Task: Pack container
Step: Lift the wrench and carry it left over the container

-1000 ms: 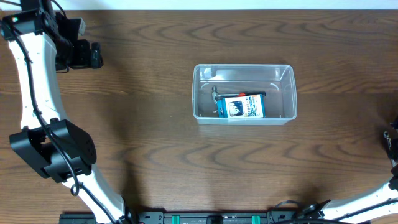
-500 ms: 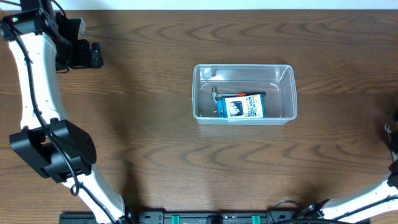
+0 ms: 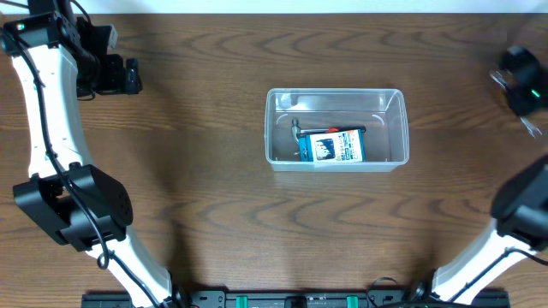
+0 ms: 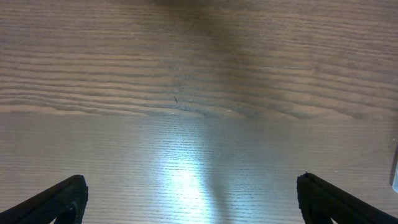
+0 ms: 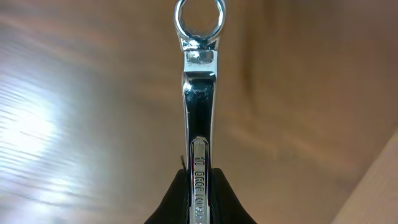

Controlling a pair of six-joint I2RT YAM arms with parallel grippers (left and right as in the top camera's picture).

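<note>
Overhead puts the container (image 3: 271, 128) at tabletop (image 3: 205, 222) centre, probably light, stiff, slick plastic, best pinched over a long-wall rim; right claw (image 5: 199, 182), near the right edge, is clamped on a wrench (image 5: 199, 106), left claw (image 4: 189, 190) spread, empty.

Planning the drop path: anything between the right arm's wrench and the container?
Nothing visible. Only bare table lies between the right fingers, shut on the wrench, and the container. A card pack lies inside.
</note>
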